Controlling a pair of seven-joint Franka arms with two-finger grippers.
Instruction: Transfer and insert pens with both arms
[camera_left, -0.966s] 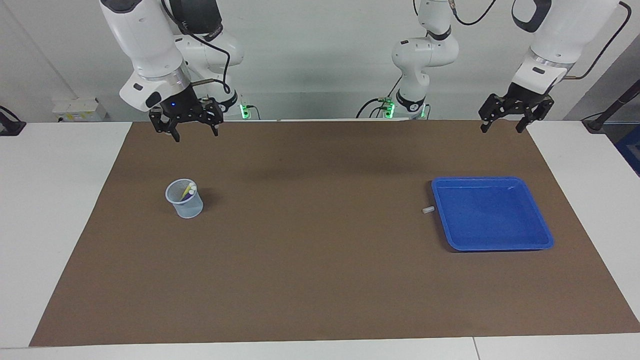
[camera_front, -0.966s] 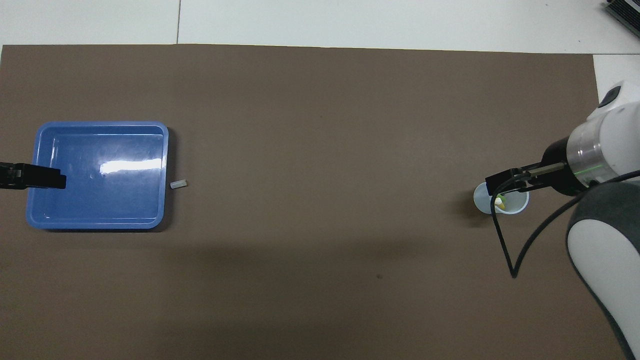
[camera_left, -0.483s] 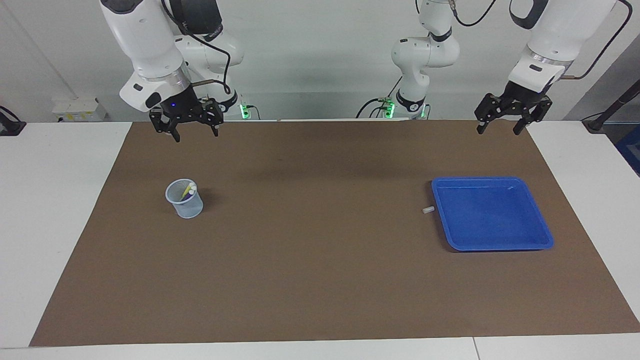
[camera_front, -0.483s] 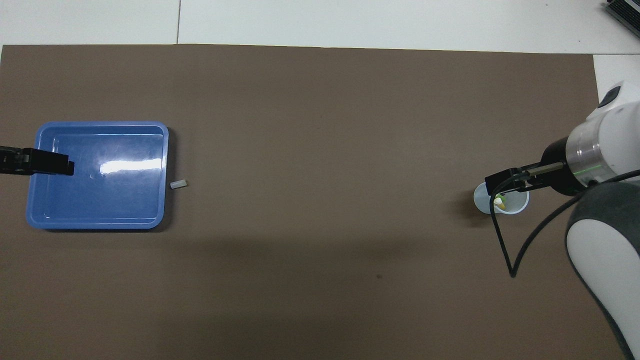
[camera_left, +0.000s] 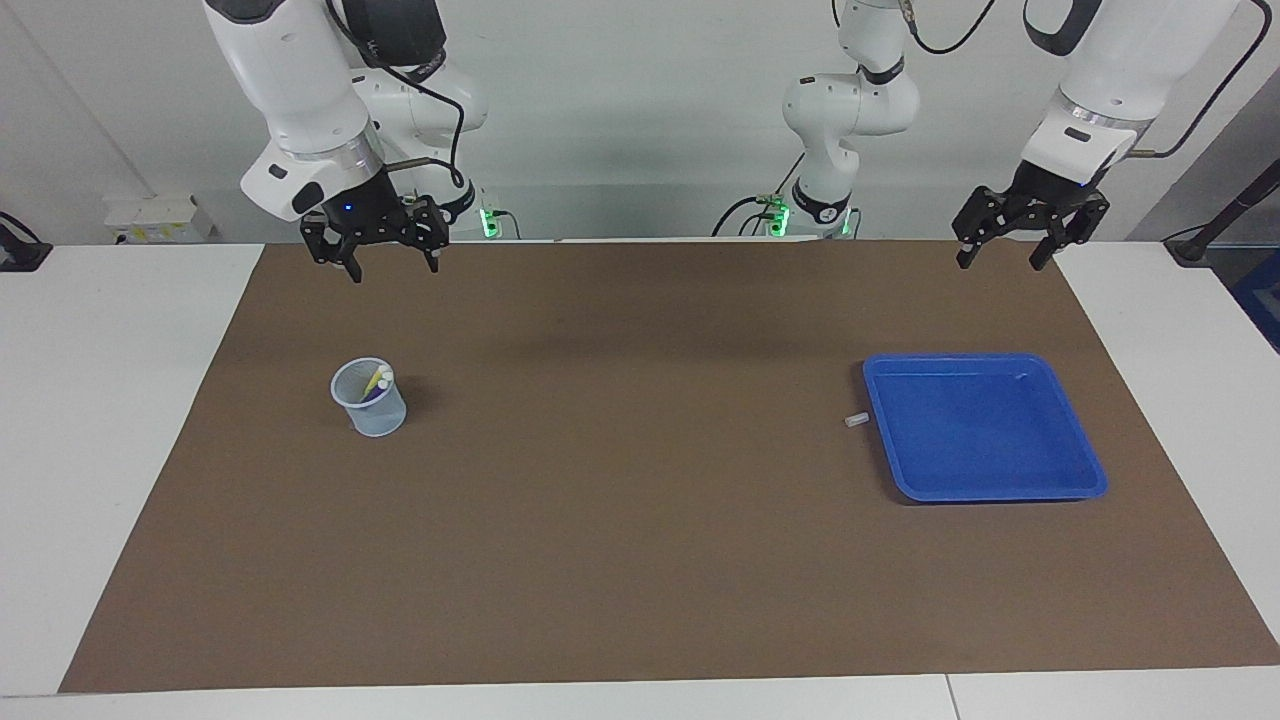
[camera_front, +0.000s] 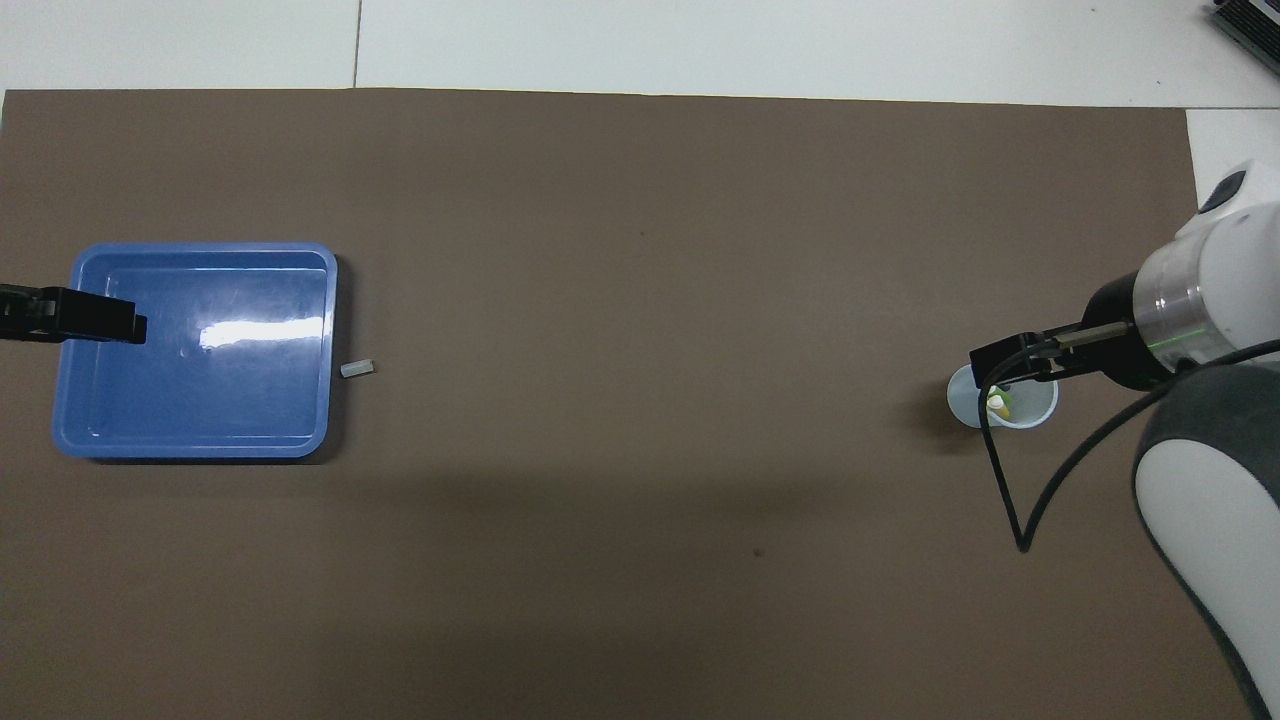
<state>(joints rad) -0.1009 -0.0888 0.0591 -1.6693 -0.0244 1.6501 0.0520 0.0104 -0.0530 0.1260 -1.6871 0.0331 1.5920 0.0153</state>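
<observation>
The pens stand in a pale translucent cup (camera_left: 369, 400) toward the right arm's end of the brown mat. The yellow pen (camera_left: 374, 381) and a dark purple one (camera_left: 371, 394) show at its rim. In the overhead view the cup (camera_front: 963, 400) shows a bit of green pen (camera_front: 1005, 407). My right gripper (camera_left: 392, 272) is open and empty, up in the air by the mat's edge at the robots' end; the overhead view shows it (camera_front: 1008, 358) over the cup's rim. My left gripper (camera_left: 998, 263) is open and empty, high over the mat's edge; in the overhead view it (camera_front: 100, 320) overlaps the tray.
An empty blue tray (camera_left: 1090, 480) lies toward the left arm's end of the mat; it also shows in the overhead view (camera_front: 200, 447). A tiny whitish loose cap (camera_left: 854, 420) lies on the mat beside the tray, toward the middle.
The left gripper has risen and shifted slightly over the tray's end of the table. The right gripper has barely moved. Cup, tray and loose cap are unchanged.
</observation>
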